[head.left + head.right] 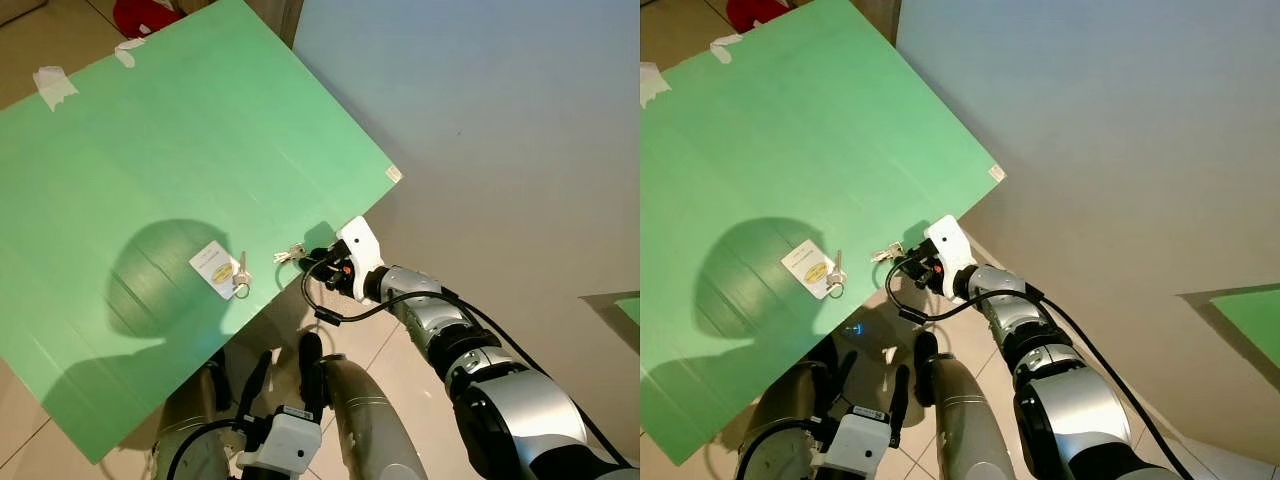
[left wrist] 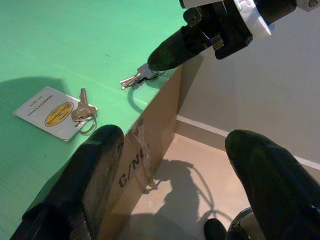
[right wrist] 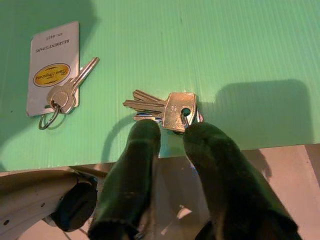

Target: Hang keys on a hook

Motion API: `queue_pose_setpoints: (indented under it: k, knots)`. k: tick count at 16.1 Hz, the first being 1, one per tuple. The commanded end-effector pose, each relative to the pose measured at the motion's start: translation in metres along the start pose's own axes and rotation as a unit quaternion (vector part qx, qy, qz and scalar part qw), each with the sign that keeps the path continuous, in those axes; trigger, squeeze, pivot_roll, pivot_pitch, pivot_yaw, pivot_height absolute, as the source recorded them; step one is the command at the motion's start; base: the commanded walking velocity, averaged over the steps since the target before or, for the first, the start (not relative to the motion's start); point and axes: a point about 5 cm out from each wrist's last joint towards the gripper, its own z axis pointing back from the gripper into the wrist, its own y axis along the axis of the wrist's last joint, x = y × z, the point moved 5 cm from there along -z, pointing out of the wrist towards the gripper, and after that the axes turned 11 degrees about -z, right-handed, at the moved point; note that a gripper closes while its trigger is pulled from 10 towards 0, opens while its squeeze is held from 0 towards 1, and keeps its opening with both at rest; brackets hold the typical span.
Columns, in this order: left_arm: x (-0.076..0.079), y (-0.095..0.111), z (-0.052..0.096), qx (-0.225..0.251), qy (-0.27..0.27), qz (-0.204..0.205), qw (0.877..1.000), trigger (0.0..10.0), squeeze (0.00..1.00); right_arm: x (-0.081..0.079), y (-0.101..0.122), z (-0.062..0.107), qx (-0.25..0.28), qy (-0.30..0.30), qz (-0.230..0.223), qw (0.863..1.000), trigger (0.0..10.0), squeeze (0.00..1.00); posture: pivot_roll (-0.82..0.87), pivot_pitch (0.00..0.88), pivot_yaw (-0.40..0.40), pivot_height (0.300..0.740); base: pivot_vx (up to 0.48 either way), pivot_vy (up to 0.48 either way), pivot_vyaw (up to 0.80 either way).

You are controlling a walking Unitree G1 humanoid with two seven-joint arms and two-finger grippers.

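Note:
A bunch of silver keys lies on a green board, close to its near edge. My right gripper reaches in over that edge. Its two black fingers are drawn close together on the square key head and ring, and the bunch still rests on the board. In the head view the keys sit just beyond the white wrist housing. My left gripper hangs open, lower down in front of the board's edge, its fingers wide apart with nothing between them.
A white tag card with a single key and ring lies on the board left of the bunch. The board rests on a cardboard box. Tape patches mark its far corner. A pale wall rises to the right, above tiled floor.

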Motion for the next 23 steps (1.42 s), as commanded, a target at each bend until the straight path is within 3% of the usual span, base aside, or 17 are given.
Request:
queue_pose_setpoints:
  k: [1,7,15,16,17,23]
  knots:
    - [0.017,-0.003,0.011,-0.021,-0.026,0.006,0.999,10.0,0.0,0.006,-0.017,0.008,-0.013,-0.006,-0.015,1.0,0.0,0.0,-0.13,0.518,-0.311,0.74,0.0,0.0,0.0]
    - [0.016,-0.003,0.011,-0.019,-0.025,0.006,0.999,10.0,0.0,0.007,-0.013,0.009,-0.006,-0.004,-0.03,1.0,0.0,0.0,-0.13,0.519,-0.315,0.74,0.0,0.0,0.0]
    - [0.017,-0.002,0.008,-0.018,-0.023,0.007,1.0,10.0,0.0,0.006,0.034,0.005,0.06,0.011,-0.02,0.998,0.0,0.0,-0.13,0.508,-0.315,0.74,0.0,0.0,0.0]
    - [0.017,-0.002,0.008,-0.017,-0.023,0.007,1.0,10.0,0.0,0.008,0.032,0.004,0.052,0.002,-0.011,0.999,2.7,1.0,-0.13,0.508,-0.315,0.74,0.0,0.0,0.0]
    - [0.017,-0.002,0.007,-0.017,-0.024,0.007,1.0,10.0,0.0,0.007,0.026,0.005,0.041,0.005,-0.009,0.999,10.0,1.0,-0.14,0.499,-0.312,0.74,0.0,0.0,0.0]
    - [0.021,-0.006,0.013,-0.028,-0.028,0.012,0.999,10.0,0.0,0.013,0.0,0.012,-0.003,-0.002,0.0,1.0,10.0,1.0,-0.13,0.5,-0.311,0.74,0.0,0.0,0.0]
